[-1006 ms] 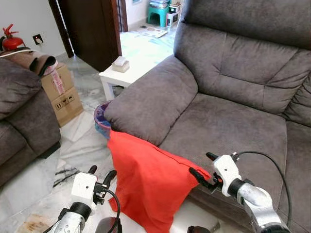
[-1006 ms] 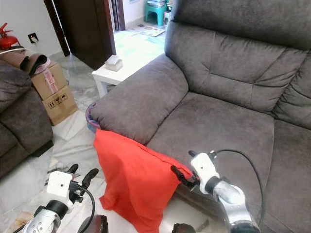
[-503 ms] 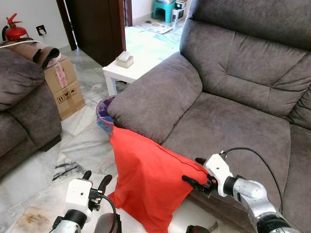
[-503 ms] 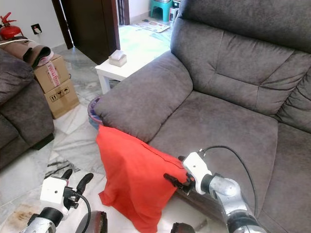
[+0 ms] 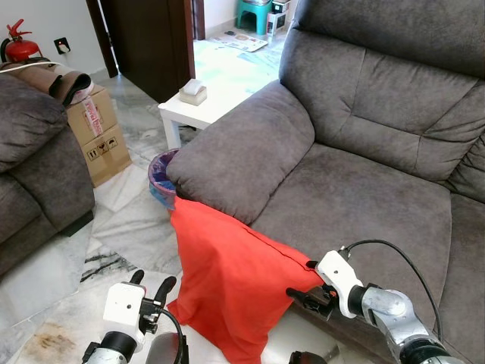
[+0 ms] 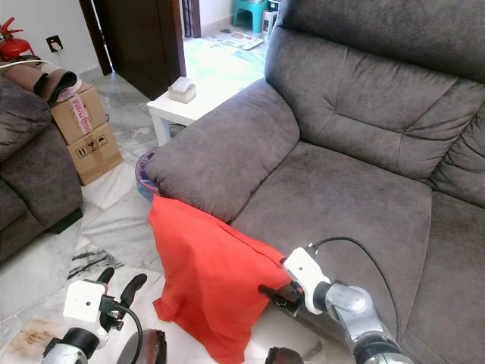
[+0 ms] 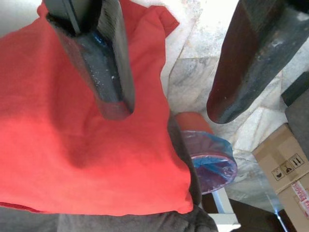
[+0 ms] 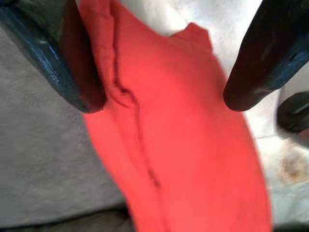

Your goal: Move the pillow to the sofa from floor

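Red pillow [image 5: 231, 284] leans against the grey sofa [image 5: 356, 182] front, its lower corner on the marble floor [image 5: 114, 235], beside a blue-lined bin [image 7: 210, 159], with the right hand [image 5: 303, 296] and left hand [image 5: 151, 292] both spread open nearby.

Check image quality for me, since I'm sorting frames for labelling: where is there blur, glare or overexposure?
Left eye view: sharp, even daylight; the doorway floor behind the white side table looks washed out. Left wrist view: fingers and red pillow fairly sharp, marble floor blown out. Right wrist view: fingers and pillow blurred, floor overexposed.
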Controlling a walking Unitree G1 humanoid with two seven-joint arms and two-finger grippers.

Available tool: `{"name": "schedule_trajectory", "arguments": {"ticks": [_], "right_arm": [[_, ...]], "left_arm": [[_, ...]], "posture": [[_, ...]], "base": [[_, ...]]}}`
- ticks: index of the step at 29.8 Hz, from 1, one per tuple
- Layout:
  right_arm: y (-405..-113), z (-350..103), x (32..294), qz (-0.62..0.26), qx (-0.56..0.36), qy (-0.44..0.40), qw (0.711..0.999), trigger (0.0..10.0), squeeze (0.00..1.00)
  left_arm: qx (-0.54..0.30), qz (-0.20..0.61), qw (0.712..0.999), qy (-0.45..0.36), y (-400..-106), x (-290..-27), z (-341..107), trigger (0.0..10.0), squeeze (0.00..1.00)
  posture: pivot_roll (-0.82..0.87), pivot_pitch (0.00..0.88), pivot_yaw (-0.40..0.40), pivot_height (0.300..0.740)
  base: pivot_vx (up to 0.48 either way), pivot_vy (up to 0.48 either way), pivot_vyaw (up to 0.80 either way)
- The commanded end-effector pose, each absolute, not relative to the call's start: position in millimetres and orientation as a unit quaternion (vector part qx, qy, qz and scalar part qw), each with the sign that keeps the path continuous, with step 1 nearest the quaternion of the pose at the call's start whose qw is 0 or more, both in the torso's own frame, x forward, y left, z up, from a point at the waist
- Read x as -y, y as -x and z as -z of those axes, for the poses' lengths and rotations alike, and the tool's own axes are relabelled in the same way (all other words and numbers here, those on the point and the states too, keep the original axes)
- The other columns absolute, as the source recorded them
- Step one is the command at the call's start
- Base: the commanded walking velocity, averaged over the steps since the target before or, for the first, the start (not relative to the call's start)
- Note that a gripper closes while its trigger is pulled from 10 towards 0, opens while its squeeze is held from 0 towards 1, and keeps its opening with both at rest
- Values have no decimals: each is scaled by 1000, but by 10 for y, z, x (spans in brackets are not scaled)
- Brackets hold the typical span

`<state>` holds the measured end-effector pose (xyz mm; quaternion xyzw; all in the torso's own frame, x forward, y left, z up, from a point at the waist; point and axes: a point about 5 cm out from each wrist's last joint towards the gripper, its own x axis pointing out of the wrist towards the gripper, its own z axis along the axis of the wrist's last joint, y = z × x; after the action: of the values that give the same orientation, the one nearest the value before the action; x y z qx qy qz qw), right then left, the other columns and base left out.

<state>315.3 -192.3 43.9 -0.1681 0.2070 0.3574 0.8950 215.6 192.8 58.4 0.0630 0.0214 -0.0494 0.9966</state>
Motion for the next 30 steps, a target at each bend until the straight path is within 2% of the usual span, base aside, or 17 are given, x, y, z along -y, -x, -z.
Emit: {"name": "schedule_trajectory", "arguments": {"ticks": [1,18,25,30], "right_arm": [[-3174,-444,1924,-341,-205,163,903,10000,0],[-2986,-169,1698,-344,-233,111,903,10000,0],[-3051,-205,1658,-287,-210,59,933,10000,0],[-3040,-182,1625,-281,-211,58,934,10000,0]], "left_arm": [[-33,52,996,-60,-2120,-1924,-561,10000,0],[-50,57,995,-64,-2011,-1953,-555,10000,0],[-52,57,995,-66,-1999,-1941,-567,10000,0],[-53,56,995,-67,-1993,-1940,-575,10000,0]], "posture": [[104,141,-51,595],[129,186,-34,595],[134,191,-33,595],[142,198,-34,595]], "base": [[0,0,0],[0,0,0],[0,0,0],[0,0,0]]}}
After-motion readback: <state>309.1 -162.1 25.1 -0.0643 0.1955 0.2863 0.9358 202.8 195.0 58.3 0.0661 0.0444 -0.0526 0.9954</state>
